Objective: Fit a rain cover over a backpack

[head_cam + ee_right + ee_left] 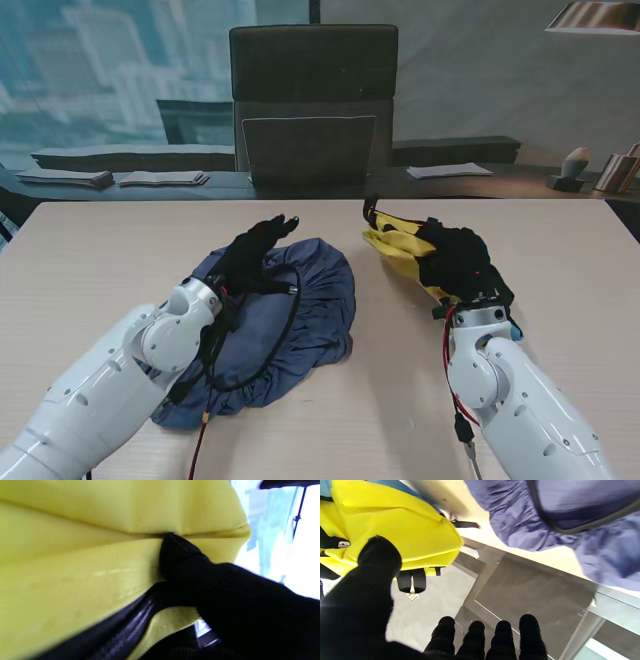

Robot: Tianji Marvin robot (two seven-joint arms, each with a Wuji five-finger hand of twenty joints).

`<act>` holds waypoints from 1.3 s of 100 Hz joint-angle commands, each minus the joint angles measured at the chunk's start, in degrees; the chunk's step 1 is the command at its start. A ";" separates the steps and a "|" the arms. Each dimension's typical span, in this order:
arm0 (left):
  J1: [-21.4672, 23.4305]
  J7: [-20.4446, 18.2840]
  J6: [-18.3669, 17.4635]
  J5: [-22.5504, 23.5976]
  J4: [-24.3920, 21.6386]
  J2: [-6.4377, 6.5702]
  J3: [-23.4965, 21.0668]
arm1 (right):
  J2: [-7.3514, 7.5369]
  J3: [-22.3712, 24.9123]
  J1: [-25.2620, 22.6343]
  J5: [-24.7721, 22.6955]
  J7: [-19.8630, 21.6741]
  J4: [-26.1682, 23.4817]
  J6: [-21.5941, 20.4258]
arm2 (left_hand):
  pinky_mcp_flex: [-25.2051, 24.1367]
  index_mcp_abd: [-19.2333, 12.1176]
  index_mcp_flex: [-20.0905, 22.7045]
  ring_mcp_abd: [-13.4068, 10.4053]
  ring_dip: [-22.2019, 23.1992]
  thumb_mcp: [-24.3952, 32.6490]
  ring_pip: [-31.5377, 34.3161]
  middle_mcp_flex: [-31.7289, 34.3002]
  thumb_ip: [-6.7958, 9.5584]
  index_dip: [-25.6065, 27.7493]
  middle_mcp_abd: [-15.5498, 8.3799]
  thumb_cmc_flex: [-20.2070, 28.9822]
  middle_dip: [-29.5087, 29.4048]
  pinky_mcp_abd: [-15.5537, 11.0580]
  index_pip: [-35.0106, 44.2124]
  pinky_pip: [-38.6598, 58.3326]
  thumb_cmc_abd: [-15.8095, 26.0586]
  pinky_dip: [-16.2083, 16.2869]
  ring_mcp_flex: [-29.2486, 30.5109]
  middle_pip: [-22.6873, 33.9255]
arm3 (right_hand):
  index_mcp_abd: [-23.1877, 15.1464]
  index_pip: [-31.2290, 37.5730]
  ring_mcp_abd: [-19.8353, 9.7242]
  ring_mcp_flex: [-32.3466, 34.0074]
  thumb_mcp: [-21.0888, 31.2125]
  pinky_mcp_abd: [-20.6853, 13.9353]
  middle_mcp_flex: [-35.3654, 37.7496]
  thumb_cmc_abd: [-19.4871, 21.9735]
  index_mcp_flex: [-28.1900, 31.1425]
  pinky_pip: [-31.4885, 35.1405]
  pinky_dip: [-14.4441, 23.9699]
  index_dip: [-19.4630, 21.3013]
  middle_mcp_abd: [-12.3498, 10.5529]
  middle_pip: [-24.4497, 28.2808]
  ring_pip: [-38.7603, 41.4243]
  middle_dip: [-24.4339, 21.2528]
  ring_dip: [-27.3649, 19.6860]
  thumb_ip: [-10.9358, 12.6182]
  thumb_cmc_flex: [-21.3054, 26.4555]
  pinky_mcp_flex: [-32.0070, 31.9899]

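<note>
A blue-grey rain cover (290, 315) with a dark elastic hem lies crumpled on the table left of centre. My left hand (255, 255) hovers over its far part in a black glove, fingers spread and straight, holding nothing. The yellow backpack (400, 250) with black straps is held up in the air to the right of the cover. My right hand (462, 262) is closed on the backpack's near end. In the left wrist view the backpack (395, 522) and the cover (570, 517) both show beyond my fingertips (476, 630). The right wrist view is filled by yellow fabric (87, 555) with my gloved fingers (180, 552) pressed into a fold.
A dark office chair (312, 100) stands behind the table's far edge. Papers (160, 178) and small objects sit on a counter farther back. Red and black cables (205, 420) run along my left arm over the cover. Bare tabletop (100, 260) stretches to the left.
</note>
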 commanded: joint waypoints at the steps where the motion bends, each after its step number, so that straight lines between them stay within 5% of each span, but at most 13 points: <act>1: -3.21 -1.28 0.46 -0.12 1.10 -2.23 2.20 | -0.82 -0.11 -0.06 -0.32 0.13 -2.92 -1.49 | -0.30 1.74 -2.00 -0.43 0.07 1.69 -1.51 -2.47 -2.29 -1.58 1.25 -2.76 -1.32 -1.48 -1.71 -1.53 -2.77 -1.09 -1.68 -1.19 | -5.06 9.32 -0.14 5.11 5.73 0.53 2.98 2.93 6.64 2.12 0.83 4.18 3.71 2.37 5.78 1.69 2.54 0.32 4.16 -0.53; 28: -8.85 -0.86 2.56 -7.36 5.35 -4.83 8.12 | -1.89 1.12 -2.63 4.34 3.32 -12.41 -8.09 | -0.83 1.93 -2.59 0.06 -0.21 3.49 -3.17 -2.36 -3.42 -1.59 0.31 -4.69 -2.75 0.54 -3.12 -6.36 -3.88 -3.47 -2.33 -1.12 | -5.56 9.14 -0.35 4.97 5.78 -0.13 3.10 2.80 7.24 2.09 1.37 4.78 3.44 2.35 6.11 2.17 3.05 0.31 4.11 -1.08; 37: -8.88 -0.29 4.02 -7.46 4.19 -5.10 8.37 | -1.59 1.24 -3.17 4.12 5.05 -13.76 -10.60 | -0.44 0.63 -2.47 -0.20 0.68 1.44 -2.82 -2.12 -2.84 1.06 -1.50 -3.07 0.59 1.07 -2.18 -8.78 -2.56 -4.44 -2.17 0.18 | -6.53 8.93 -0.77 5.02 5.68 -1.44 2.60 3.09 7.56 1.81 1.75 5.54 2.72 2.23 5.53 2.67 2.89 0.18 4.18 -2.07; 52: -8.61 0.04 4.68 -10.31 2.77 -5.68 7.90 | -1.33 1.02 -3.66 4.79 7.64 -14.44 -12.61 | -0.86 -2.95 -2.09 -1.30 2.55 -0.95 -0.38 -1.66 -1.46 9.08 -5.02 0.11 8.96 1.90 1.93 -12.27 -0.75 -3.57 -1.28 2.15 | -7.56 5.77 -1.37 4.96 4.29 -3.60 -0.67 5.22 8.16 0.05 4.43 12.81 1.97 2.62 1.80 5.58 2.59 0.07 6.32 -5.28; 72: -3.83 2.15 4.69 -3.73 -2.87 -4.12 2.97 | -1.29 0.46 -3.03 2.96 5.04 -12.81 -11.50 | -0.75 -1.24 -2.25 -0.91 2.15 -3.50 -1.45 -1.70 -1.22 7.82 -4.07 -0.24 8.02 1.93 -0.66 -12.92 0.64 -2.05 -1.82 0.75 | -8.18 5.27 -1.23 5.12 4.53 -3.13 -1.56 5.37 8.92 0.39 6.22 16.81 2.12 4.14 2.84 6.59 4.28 0.02 6.47 -6.35; 86: -2.27 5.27 1.85 2.75 -4.19 -3.33 0.61 | -2.09 0.17 -3.79 6.10 5.11 -13.53 -11.51 | -0.58 0.57 -2.66 -1.53 -4.18 -8.76 -5.82 -2.97 -0.84 -4.04 -2.08 0.02 -9.03 0.00 -4.11 -17.68 3.43 -2.09 -2.59 -2.44 | -8.16 5.26 -1.10 5.06 4.56 -2.99 -1.43 5.23 9.40 0.44 6.46 17.22 2.29 4.31 3.11 6.58 4.48 0.03 6.54 -6.41; 93: -2.43 6.32 1.29 2.76 -4.17 -3.57 0.76 | -2.24 -0.19 -3.84 6.71 5.12 -13.71 -11.23 | -0.78 0.74 -2.69 -1.78 -7.26 -9.89 -6.70 -3.43 -0.65 -5.25 -1.64 0.49 -12.78 -0.21 -4.51 -21.06 3.38 -2.91 -2.67 -3.09 | -8.25 5.18 -1.18 5.08 4.58 -2.99 -1.44 5.22 9.49 0.42 6.56 17.40 2.23 4.31 3.24 6.57 4.56 0.04 6.52 -6.41; 103: -3.01 4.87 1.83 2.84 -4.54 -3.31 1.30 | -2.74 -0.46 -4.38 9.03 5.67 -14.87 -11.89 | -1.71 0.06 -2.65 -1.95 -8.10 -9.88 -6.69 -3.29 -0.62 -5.23 -1.46 0.35 -13.06 0.46 -4.48 -23.00 2.58 -3.02 -2.71 -2.83 | -8.11 5.14 -1.09 5.01 4.56 -2.99 -1.50 5.25 9.70 0.35 6.69 17.69 2.28 4.31 3.32 6.60 4.62 0.06 6.73 -6.70; 109: -3.53 2.29 2.42 1.85 -4.83 -3.05 1.72 | -2.82 -0.49 -4.30 8.89 5.35 -15.08 -12.52 | -1.12 -1.83 -2.59 -1.88 -6.11 -6.43 -5.90 -2.53 -0.93 -1.77 -2.59 -0.54 -5.75 1.42 -3.05 -26.51 0.86 0.21 -2.61 -1.52 | -8.45 5.06 -1.19 5.02 4.51 -3.32 -1.59 5.31 9.77 0.51 6.92 18.04 2.04 4.47 3.42 6.83 4.70 0.03 6.56 -6.63; 118: -4.71 -1.31 3.10 -1.78 -4.75 -2.93 2.63 | -2.87 -0.44 -4.17 9.19 5.50 -15.47 -13.22 | -0.96 -4.90 -1.63 -2.22 -0.95 -4.83 -4.08 -1.43 -0.70 9.34 -5.14 -0.10 6.57 2.69 6.82 -27.40 0.17 1.14 -2.48 2.67 | -8.58 4.82 -1.52 4.97 4.56 -3.48 -1.66 5.36 9.85 0.45 7.22 18.58 1.94 4.48 3.63 6.98 4.85 0.01 6.51 -6.62; 127: -6.41 -1.70 3.14 -5.00 -3.24 -3.57 4.29 | -2.95 -0.58 -4.02 9.90 6.12 -15.73 -13.66 | -0.53 -9.24 -1.98 -1.97 2.87 -4.21 -0.04 2.24 -0.15 19.71 -7.02 1.09 13.48 3.91 30.83 -27.46 0.88 0.98 -1.14 13.31 | -8.61 4.68 -1.52 4.91 4.56 -3.46 -1.83 5.45 9.83 0.39 7.32 18.73 1.80 4.45 3.61 7.04 4.86 -0.01 6.50 -6.66; 130: -6.99 -1.75 2.98 -5.71 -2.68 -3.77 4.83 | -2.95 -0.65 -3.99 10.17 6.49 -15.80 -13.78 | -0.18 -11.34 0.79 -1.57 3.92 -3.85 2.48 4.40 0.27 23.52 -7.37 1.87 14.82 4.43 39.10 -27.42 1.65 0.87 0.00 18.58 | -8.62 4.63 -1.46 4.73 4.56 -3.52 -1.94 5.50 9.81 0.30 7.33 18.78 1.81 4.42 3.55 7.07 4.85 0.00 6.54 -6.81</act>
